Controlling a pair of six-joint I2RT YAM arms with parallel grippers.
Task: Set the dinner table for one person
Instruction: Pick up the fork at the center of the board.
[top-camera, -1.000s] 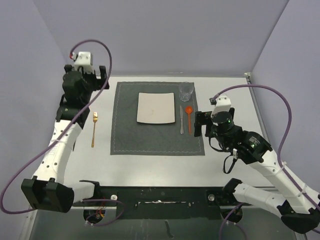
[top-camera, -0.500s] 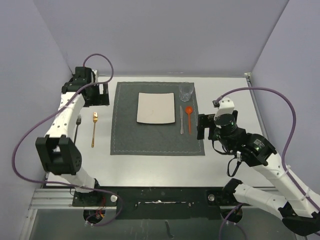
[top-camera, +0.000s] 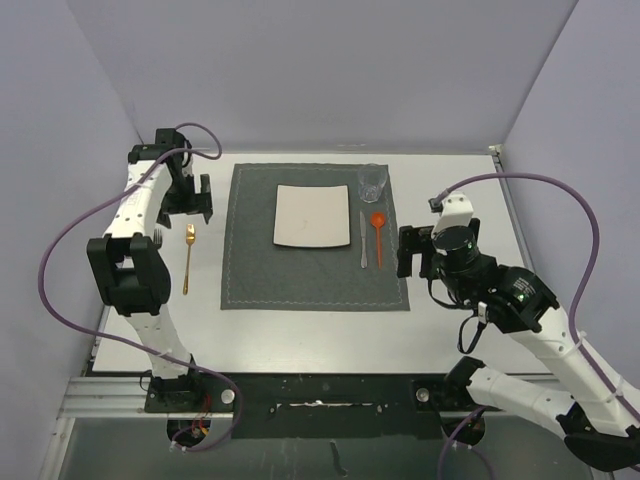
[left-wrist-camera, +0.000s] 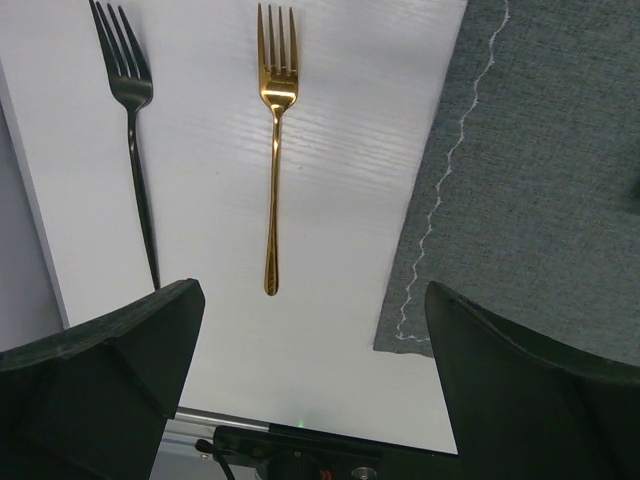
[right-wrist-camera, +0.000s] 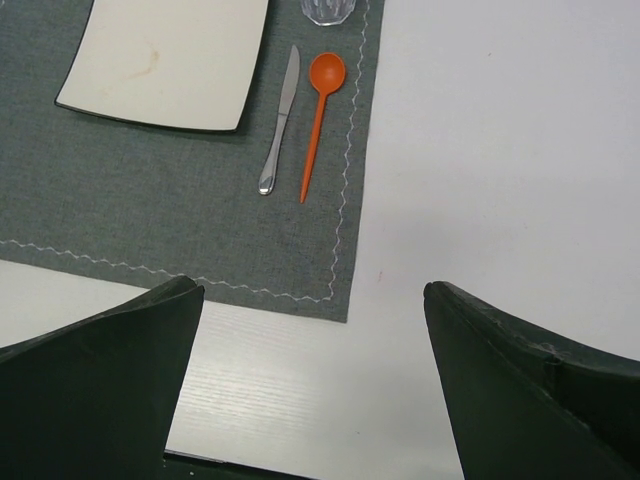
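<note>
The dinner table (top-camera: 300, 335) is filling the middle of the overhead view as a broad white surface. Faint grain lines are showing in it in the wrist views. Pale lilac walls (top-camera: 330, 70) are closing it in at the top, left and right of the frame. A dark base rail (top-camera: 320, 385) is running along its near edge at the bottom.

A dark grey placemat (top-camera: 250, 265) with white wavy stitching is lying flat at the centre of the table. A white square plate (top-camera: 312, 216) is sitting on its upper half. A clear glass (top-camera: 372, 183) is standing at the mat's upper right corner. Just below the glass, a knife (top-camera: 363, 243) and an orange spoon (top-camera: 378, 232) are lying side by side, close together, between the plate and the mat's right edge.

On bare table left of the mat, a gold fork (left-wrist-camera: 274, 150) is lying with its tines toward the top of the frame. A black fork (left-wrist-camera: 130, 130) is lying parallel to it, nearer the table's left edge.

The left gripper (top-camera: 190, 198) is hanging at the upper left, above the forks, with its jaws spread wide and nothing between them. The right gripper (top-camera: 408, 250) is hovering just off the mat's right edge. Its jaws are also gaping and carrying nothing.
</note>
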